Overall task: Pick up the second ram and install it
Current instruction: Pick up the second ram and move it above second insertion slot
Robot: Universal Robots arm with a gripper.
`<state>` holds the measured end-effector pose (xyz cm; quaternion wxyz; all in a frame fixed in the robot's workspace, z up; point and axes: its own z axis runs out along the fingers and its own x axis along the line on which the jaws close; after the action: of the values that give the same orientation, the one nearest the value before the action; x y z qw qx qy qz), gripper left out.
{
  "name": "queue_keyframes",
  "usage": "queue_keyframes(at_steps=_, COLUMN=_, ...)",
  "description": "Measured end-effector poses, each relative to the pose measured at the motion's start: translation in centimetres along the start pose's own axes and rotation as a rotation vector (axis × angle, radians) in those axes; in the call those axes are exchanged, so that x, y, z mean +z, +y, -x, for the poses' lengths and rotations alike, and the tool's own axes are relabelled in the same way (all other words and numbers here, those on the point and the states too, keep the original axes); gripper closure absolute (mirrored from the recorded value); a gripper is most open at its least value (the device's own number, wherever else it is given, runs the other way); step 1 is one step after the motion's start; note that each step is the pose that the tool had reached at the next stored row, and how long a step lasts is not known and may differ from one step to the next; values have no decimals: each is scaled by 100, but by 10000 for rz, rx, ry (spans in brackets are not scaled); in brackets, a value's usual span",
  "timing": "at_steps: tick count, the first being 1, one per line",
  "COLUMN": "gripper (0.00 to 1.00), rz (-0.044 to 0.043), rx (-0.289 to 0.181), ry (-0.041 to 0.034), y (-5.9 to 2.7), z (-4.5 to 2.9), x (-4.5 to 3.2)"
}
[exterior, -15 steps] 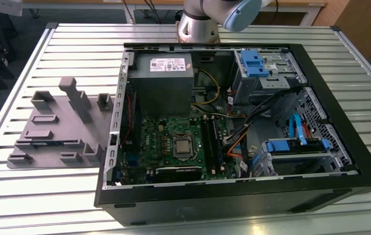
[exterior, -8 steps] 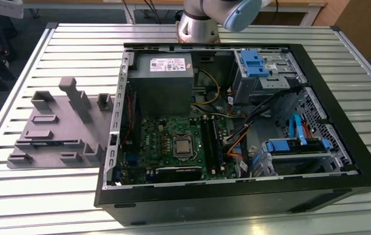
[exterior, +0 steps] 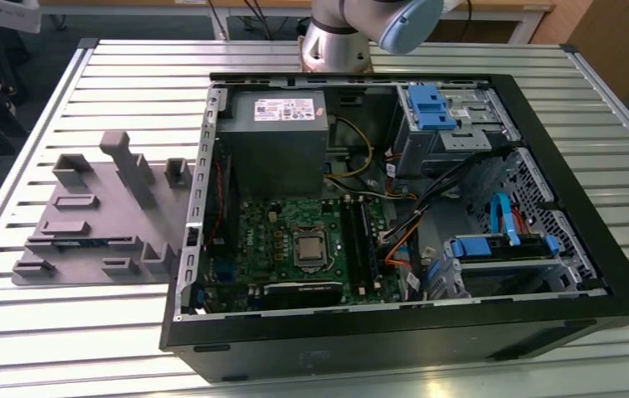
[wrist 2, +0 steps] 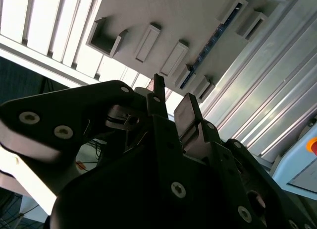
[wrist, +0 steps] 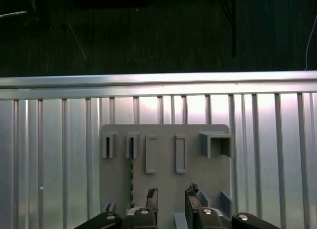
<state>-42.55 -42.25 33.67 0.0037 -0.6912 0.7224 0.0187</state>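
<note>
The second ram (wrist: 132, 178) stands on edge in a slot of the grey tray (wrist: 163, 135), a thin dark blue-green strip; in the exterior view the ram (exterior: 82, 242) lies near the tray's front. In both wrist views my gripper (wrist: 171, 197) hangs above the tray, open, with nothing between its fingers. The ram (wrist 2: 212, 41) sits a little to one side of the fingertips (wrist 2: 158, 85), apart from them. The green motherboard (exterior: 292, 240) lies inside the open computer case, with its long dark memory slots (exterior: 353, 236) beside the processor socket.
The black computer case (exterior: 403, 332) lies open on the slatted metal table (exterior: 126, 75), with the power supply (exterior: 275, 124), drive cages with blue clips (exterior: 436, 108) and loose cables (exterior: 403, 215) inside. The tray's upright blocks (exterior: 126, 166) stand at the exterior view's left.
</note>
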Motion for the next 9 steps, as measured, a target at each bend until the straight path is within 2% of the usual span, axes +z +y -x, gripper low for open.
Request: queue_keyframes(at_steps=9, gripper=65, rz=0, rx=0, ry=0, y=1, z=-1, x=34)
